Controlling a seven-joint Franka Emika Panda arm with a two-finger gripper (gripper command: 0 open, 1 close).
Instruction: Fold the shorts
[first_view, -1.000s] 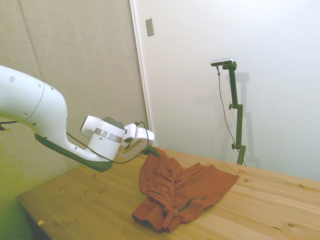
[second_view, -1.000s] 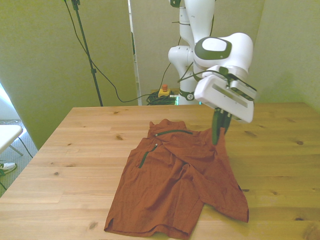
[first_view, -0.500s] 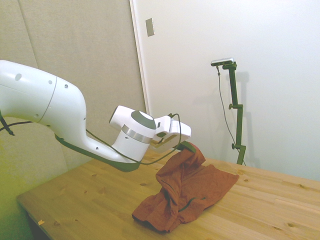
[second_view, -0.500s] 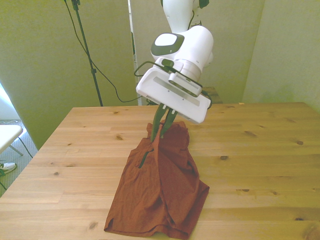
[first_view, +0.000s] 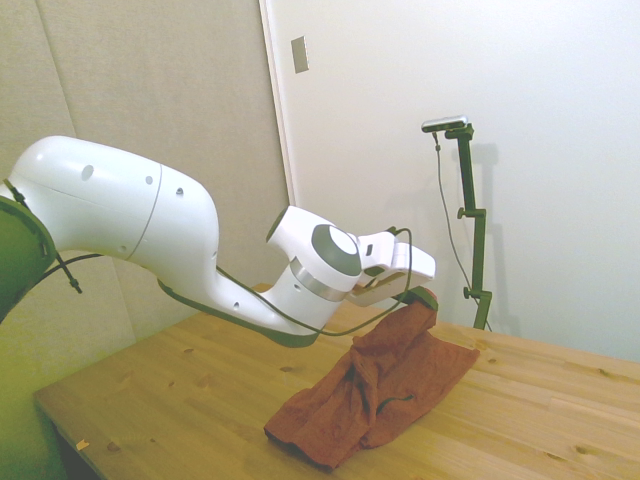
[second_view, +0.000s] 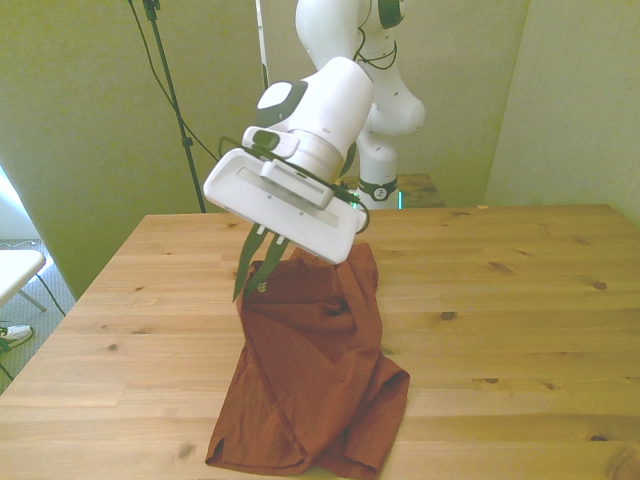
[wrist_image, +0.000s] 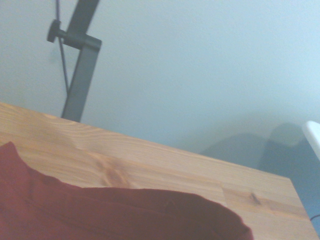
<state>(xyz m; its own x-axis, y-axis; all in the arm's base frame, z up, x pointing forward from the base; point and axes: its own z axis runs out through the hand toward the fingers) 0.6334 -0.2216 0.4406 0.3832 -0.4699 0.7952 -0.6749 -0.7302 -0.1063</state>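
- Rust-orange cloth, the shorts (second_view: 315, 380), is lying lengthwise on the wooden table (second_view: 520, 300), with the near hem bunching close to the table's front edge.
- One upper corner of the garment is hanging off the table surface, pinched in the gripper (second_view: 258, 270); the dark green fingers are closing tightly on the fabric with a narrow gap showing between them.
- From the side view, the shorts (first_view: 375, 385) are rising in a slack ridge toward the gripper (first_view: 422, 298), while the lower part is resting in rumpled folds on the wood.
- Fabric is doubling over itself along the front view's right, making a narrow, thick heap.
- A thin dark green line is showing among the folds in the side view.
- Through the wrist view, a curved edge of the shorts (wrist_image: 100, 215) is lying over bare pine boards.
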